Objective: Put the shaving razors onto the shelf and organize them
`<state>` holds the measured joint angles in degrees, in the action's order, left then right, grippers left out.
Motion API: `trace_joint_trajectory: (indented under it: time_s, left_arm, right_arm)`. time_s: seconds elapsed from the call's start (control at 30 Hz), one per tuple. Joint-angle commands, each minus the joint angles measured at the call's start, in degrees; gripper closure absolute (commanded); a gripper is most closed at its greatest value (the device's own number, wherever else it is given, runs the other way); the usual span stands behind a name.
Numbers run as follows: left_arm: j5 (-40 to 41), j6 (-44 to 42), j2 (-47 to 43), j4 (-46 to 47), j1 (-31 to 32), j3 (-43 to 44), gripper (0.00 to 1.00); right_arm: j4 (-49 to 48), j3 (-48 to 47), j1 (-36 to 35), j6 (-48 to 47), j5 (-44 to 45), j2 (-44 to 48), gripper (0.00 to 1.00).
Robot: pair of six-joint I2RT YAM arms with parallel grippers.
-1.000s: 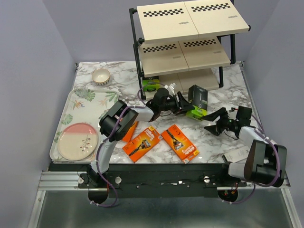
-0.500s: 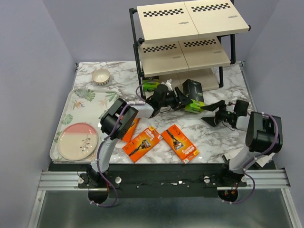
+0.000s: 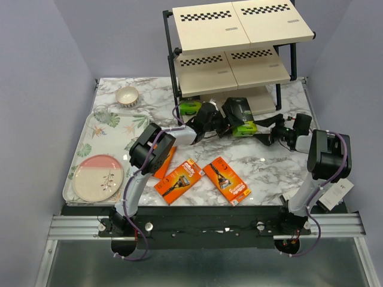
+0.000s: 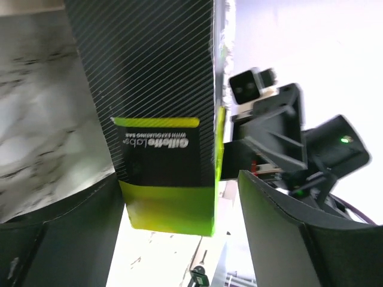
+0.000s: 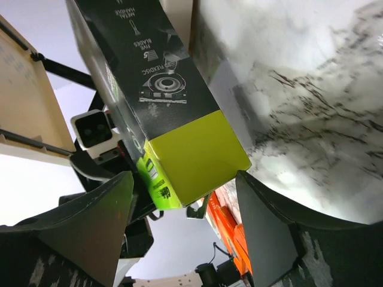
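1. Shelving the black razor pack (image 3: 238, 115) is the step in hand, I judge; it sits between both tools, just before the bottom tier of the shelf (image 3: 239, 69).
2. Its long axis runs front to back, with the lime end toward me.
3. My left tool (image 3: 219, 123) stands parted, with a gap beside the pack. My right tool (image 3: 268, 133) straddles it; I cannot tell whether it is clamped.
4. Next, it needs sliding inward, kept level.

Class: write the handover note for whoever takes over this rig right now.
Left gripper: open, fingers either side of a black razor pack.
Right gripper: flanks its lime end, grip unclear.
That pack is at the front of the shelf's bottom tier; a second pack lies at that tier's corner.
Left to do: three orange packs on the table.
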<state>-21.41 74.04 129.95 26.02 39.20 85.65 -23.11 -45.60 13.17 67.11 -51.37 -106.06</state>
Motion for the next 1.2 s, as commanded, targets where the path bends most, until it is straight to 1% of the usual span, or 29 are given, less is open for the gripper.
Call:
trace_joint_trajectory:
  time_s: [0.0, 0.07, 0.27, 0.33, 0.47, 0.57, 0.63, 0.67, 0.77, 0.9, 1.07, 1.17]
  left_arm:
    - [1.98, 0.32, -0.05, -4.57, 0.18, 0.4, 0.15]
    - [2.69, -0.03, -0.13, -6.67, -0.09, 0.4, 0.14]
    - [3.04, -3.37, -1.98, -7.83, -1.14, -0.92, 0.13]
    - [2.86, -3.9, -2.51, -8.09, -1.41, -1.36, 0.13]
    - [2.6, -5.31, -3.82, -8.71, -2.2, -2.59, 0.13]
    - [1.46, -6.01, -4.44, -7.92, -2.55, -3.11, 0.18]
    - [-0.11, -6.45, -4.88, -6.87, -2.64, -3.29, 0.24]
    - [-0.47, -6.71, -5.23, -6.25, -2.72, -3.21, 0.25]
    - [-0.74, -6.01, -5.5, -6.25, -2.64, -2.94, 0.28]
    - [-1.27, -4.79, -5.06, -6.95, -2.64, -2.41, 0.28]
    - [-1.62, -1.71, -4.44, -8.0, -2.64, -0.05, 0.3]
    - [-1.27, -0.48, -4.18, -8.44, -2.64, 1.88, 0.3]
  right_arm:
    - [3.04, -3.61, -2.27, -0.83, 1.97, -1.87, 0.23]
    - [5.7, -4.93, -2.88, -3.38, 2.68, -1.69, 0.23]
    - [6.85, -3.27, -3.76, -4.97, 3.03, -0.38, 0.23]
    - [8.69, -3.09, -4.03, -5.94, 3.56, 0.06, 0.23]
    - [13.26, -3.35, -4.03, -11.02, 4.61, 1.73, 0.23]
    - [16.43, -3.61, -4.03, -14.45, 5.32, 2.7, 0.23]
    - [18.62, -3.53, -4.03, -16.04, 6.11, 3.66, 0.23]
    - [19.41, -3.35, -4.03, -17.18, 6.37, 3.93, 0.23]
    - [18.28, -1.6, -4.03, -16.84, 5.67, 4.46, 0.22]
    - [10.22, 1.13, -4.38, -13.06, 2.87, 3.67, 0.22]
    - [10.28, -0.36, -5.43, -13.5, 2.33, 2.0, 0.21]
    - [6.16, 0.16, -5.61, -11.05, 1.37, 0.95, 0.21]
